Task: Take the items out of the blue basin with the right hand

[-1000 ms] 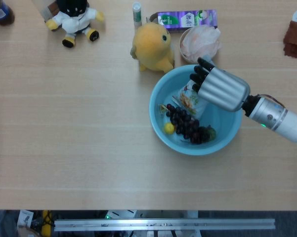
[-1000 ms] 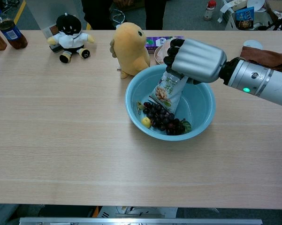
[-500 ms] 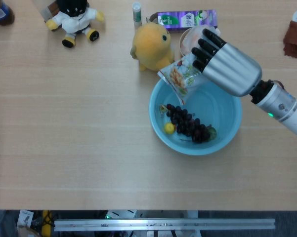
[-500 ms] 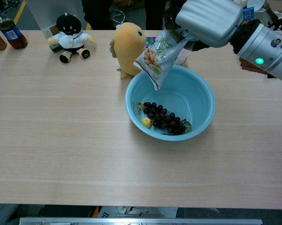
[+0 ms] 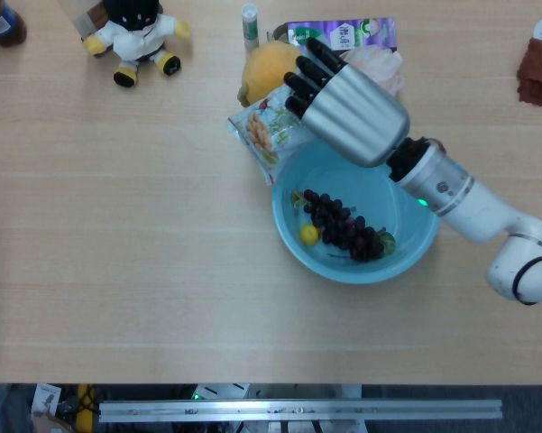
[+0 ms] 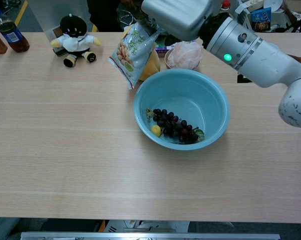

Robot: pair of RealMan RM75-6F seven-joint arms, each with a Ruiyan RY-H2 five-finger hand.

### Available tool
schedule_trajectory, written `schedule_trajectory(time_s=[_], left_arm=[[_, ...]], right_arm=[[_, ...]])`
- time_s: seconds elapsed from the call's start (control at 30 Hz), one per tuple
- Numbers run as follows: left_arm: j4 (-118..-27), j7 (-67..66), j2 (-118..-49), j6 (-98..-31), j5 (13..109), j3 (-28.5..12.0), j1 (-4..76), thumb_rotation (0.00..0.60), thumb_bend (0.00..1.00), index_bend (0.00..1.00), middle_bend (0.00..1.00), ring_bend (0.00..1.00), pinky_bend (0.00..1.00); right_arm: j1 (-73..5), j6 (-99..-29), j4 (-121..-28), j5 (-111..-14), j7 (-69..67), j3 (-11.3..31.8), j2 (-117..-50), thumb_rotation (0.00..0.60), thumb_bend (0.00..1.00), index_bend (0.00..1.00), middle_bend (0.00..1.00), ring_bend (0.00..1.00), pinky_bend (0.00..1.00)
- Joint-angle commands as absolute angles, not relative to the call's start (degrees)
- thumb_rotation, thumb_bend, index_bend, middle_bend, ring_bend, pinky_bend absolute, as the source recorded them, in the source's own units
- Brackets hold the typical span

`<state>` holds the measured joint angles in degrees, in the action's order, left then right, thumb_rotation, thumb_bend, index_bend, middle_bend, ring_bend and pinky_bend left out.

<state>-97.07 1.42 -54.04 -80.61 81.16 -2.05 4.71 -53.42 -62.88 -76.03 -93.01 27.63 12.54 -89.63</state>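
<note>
Gripping one snack packet (image 6: 130, 52) by its top edge, the right hand (image 5: 347, 93) has its fingers closed on the packet, which hangs tilted in the air, clear of the blue basin (image 5: 415, 253) and over its upper-left rim beside the yellow plush toy (image 5: 269, 70). Left hand not seen in either view. Inside the basin: one bunch of dark grapes (image 5: 341, 225) and one small yellow fruit (image 5: 307, 234), both low on the left-centre floor. Along the far desk (image 5: 126, 225) edge: one black-and-white doll (image 5: 131, 32), one small tube (image 5: 250, 23), one purple carton (image 5: 343, 33), one bowl of pale wrapping (image 6: 184, 54) just behind the basin, one brown cloth (image 5: 538, 72) at the right edge, two bottles (image 6: 9, 32) at the far left in the chest view. Wide bare desk lies left of and nearer than the basin.
</note>
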Motion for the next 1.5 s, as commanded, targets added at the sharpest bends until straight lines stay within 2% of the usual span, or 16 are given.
schedule_trajectory(time_s=[0.03,0.13,0.3,0.4,0.43,0.53,0.63,0.9,1.2,1.43,1.5], left_arm=[[-97.3,1.3,-53.9,-80.8,81.2,-2.1,4.7,0.600,0.36,0.36,0.23,0.26,0.18],[-97.6,1.1,-53.7,-80.9,81.4,-2.1,4.7,0.600,0.36,0.36,0.23,0.26,0.18],[-98.2,1.0,-53.2,-81.2,81.7,-2.1,4.6,0.600,0.36,0.36,0.23,0.26,0.18],[-98.4,1.0,-52.9,-81.4,81.6,-2.1,4.5,0.600,0.36,0.36,0.23,0.26,0.18],[-98.4,1.0,-52.9,-81.5,81.6,-2.1,4.5,0.600,0.36,0.36,0.23,0.26,0.18],[-98.4,1.0,-52.7,-81.6,81.4,-2.1,4.3,0.600,0.36,0.36,0.23,0.26,0.18],[-98.4,1.1,-52.6,-81.6,81.3,-2.1,4.3,0.600,0.36,0.36,0.23,0.26,0.18],[-98.1,1.2,-52.6,-81.5,81.2,-2.1,4.3,0.600,0.36,0.36,0.23,0.26,0.18],[-97.9,1.5,-52.7,-81.4,81.2,-2.1,4.3,0.600,0.36,0.36,0.23,0.26,0.18],[-97.9,1.3,-52.7,-81.0,81.1,-2.0,4.4,0.600,0.36,0.36,0.23,0.26,0.18],[-98.0,1.1,-52.7,-80.8,81.0,-2.0,4.5,0.600,0.36,0.36,0.23,0.26,0.18]], right_arm=[[-55.6,-60.0,-76.4,-90.4,31.4,14.0,-92.7,0.600,0.32,0.79,0.46,0.34,0.25],[-57.3,-57.6,-76.1,-87.6,35.3,15.3,-95.2,0.600,0.31,0.78,0.46,0.33,0.26],[-60.1,-53.6,-74.9,-82.4,41.0,17.1,-98.9,0.600,0.30,0.66,0.40,0.26,0.26],[-61.3,-51.6,-74.5,-78.9,44.8,17.7,-100.4,0.600,0.26,0.49,0.33,0.19,0.23],[-61.6,-50.9,-74.7,-77.7,45.9,17.8,-100.7,0.600,0.23,0.38,0.29,0.15,0.21],[-62.1,-50.3,-75.6,-74.9,48.6,18.1,-101.1,0.600,0.15,0.15,0.20,0.09,0.18],[-62.3,-50.7,-76.3,-73.7,48.9,18.1,-101.1,0.600,0.12,0.05,0.17,0.07,0.18],[-61.4,-54.6,-79.1,-81.1,37.3,16.0,-97.1,0.600,0.08,0.06,0.19,0.07,0.18],[-59.0,-57.2,-82.9,-86.5,29.1,13.0,-89.8,0.600,0.08,0.22,0.25,0.10,0.19],[-57.3,-52.9,-88.5,-87.6,23.3,8.5,-81.9,0.600,0.08,0.28,0.27,0.16,0.35],[-56.9,-52.0,-90.0,-88.7,21.5,7.1,-79.8,0.600,0.08,0.29,0.28,0.18,0.37]])
